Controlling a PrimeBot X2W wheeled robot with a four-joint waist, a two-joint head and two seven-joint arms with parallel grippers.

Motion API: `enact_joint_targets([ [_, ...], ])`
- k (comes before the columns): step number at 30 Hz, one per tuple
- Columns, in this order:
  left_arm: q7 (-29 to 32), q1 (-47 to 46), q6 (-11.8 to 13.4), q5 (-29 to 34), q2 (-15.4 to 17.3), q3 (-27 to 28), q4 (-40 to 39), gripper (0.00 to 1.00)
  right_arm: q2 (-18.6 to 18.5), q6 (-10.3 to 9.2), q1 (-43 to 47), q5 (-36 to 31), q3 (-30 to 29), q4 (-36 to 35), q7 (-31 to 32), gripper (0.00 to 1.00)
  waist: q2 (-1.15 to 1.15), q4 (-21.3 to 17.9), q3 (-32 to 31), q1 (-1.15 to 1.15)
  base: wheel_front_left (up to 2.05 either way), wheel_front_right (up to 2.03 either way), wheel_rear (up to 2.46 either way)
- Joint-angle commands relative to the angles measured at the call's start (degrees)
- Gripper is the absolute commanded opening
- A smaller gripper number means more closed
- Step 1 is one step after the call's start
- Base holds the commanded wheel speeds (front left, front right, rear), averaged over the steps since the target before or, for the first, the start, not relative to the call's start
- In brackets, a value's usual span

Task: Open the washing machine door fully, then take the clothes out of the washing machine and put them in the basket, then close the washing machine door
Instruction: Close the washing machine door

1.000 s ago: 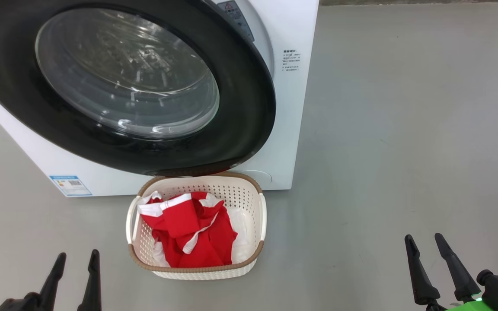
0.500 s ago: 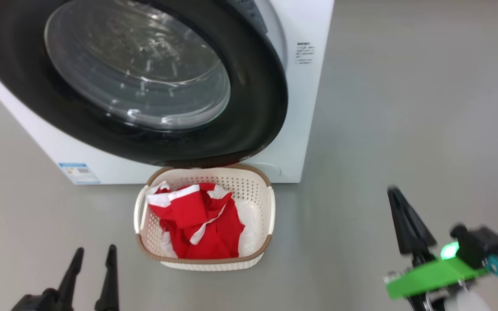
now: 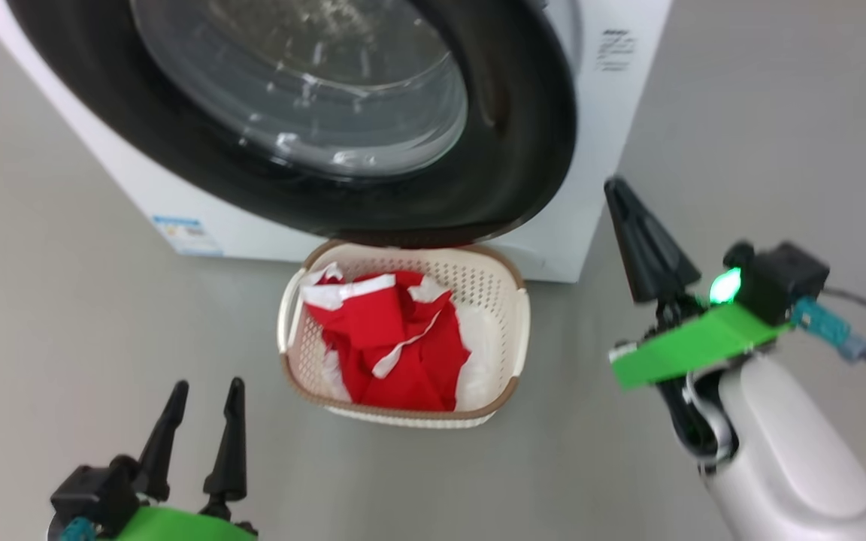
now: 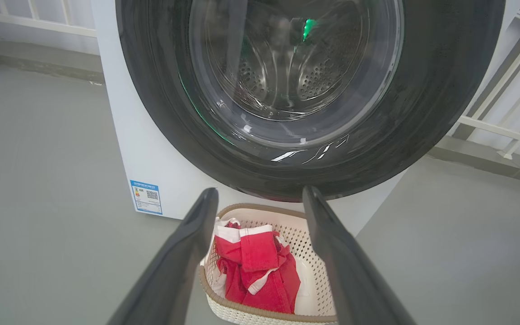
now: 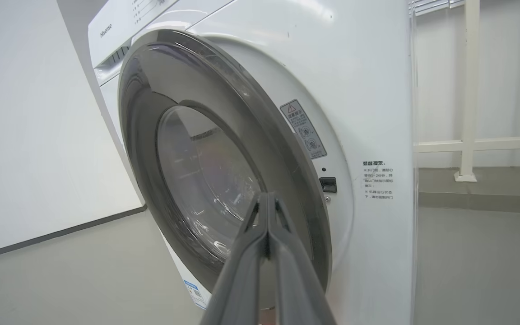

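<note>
The washing machine (image 3: 613, 128) stands at the top, and the washing machine door (image 3: 531, 150) is swung most of the way over its front, ajar at its right edge. The basket (image 3: 521, 330) sits on the floor under the door, with the red and white clothes (image 3: 403, 338) in it. My right gripper (image 3: 615, 186) is shut on nothing. It is raised right of the basket, its tip near the door's lower right rim. In the right wrist view the right gripper (image 5: 266, 197) points at the door (image 5: 242, 117). My left gripper (image 3: 207, 387) is open, low and left of the basket.
Grey floor lies all around. A blue label (image 3: 181, 233) marks the machine's lower front. A white railing (image 4: 490, 122) runs behind the machine on the right. A white wall panel (image 5: 25, 135) stands at the far left. The latch slot (image 5: 328, 184) shows beside the door's edge.
My right gripper has shut and risen toward the door's lower right rim. The head camera has shifted, so machine and basket sit further right and higher.
</note>
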Motion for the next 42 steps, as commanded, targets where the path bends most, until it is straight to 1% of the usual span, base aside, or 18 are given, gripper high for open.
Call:
enact_joint_targets([
  [1,-0.3,-2.3,0.0,-0.7,0.5,1.4,-1.6,1.0,0.2,0.43,-2.8,0.3,1.3,-0.5,-0.4,0.0,0.0,2.7,2.9,0.0,0.0,0.0,0.0],
  [8,-0.3,-5.0,0.0,-1.7,0.0,0.1,-1.5,1.0,-1.1,0.43,-9.4,-0.1,0.9,3.7,-0.4,0.0,0.0,5.7,7.4,0.0,0.0,0.0,0.0],
  [17,-0.3,-9.2,0.0,-3.2,-0.4,-1.7,-1.7,1.0,-1.3,0.43,-16.5,-1.4,-0.1,7.2,-0.4,0.0,0.0,8.2,13.5,0.0,0.0,0.0,0.0],
  [27,-0.3,-12.4,0.0,-5.3,-0.5,-2.5,-2.0,1.0,-0.8,0.43,-23.2,-2.0,-2.9,8.5,-0.4,0.0,0.0,9.5,17.5,0.0,0.0,0.0,0.0],
  [32,-0.3,-13.6,0.0,-6.2,-0.5,-2.8,-2.4,1.0,-0.6,0.43,-26.8,-2.9,-5.5,8.7,-0.4,0.0,0.0,9.9,19.3,0.0,0.0,0.0,0.0],
  [39,-0.3,-14.5,0.0,-6.9,-0.5,-2.5,-2.6,1.0,-0.1,0.43,-30.0,-4.0,-8.7,8.5,-0.4,0.0,0.0,10.2,20.2,0.0,0.0,0.0,0.0],
  [42,-0.3,-14.5,0.0,-6.8,-0.5,-2.1,-2.5,1.0,0.2,0.43,-30.3,-4.2,-9.2,8.4,-0.4,0.0,0.0,10.1,20.0,0.0,0.0,0.0,0.0],
])
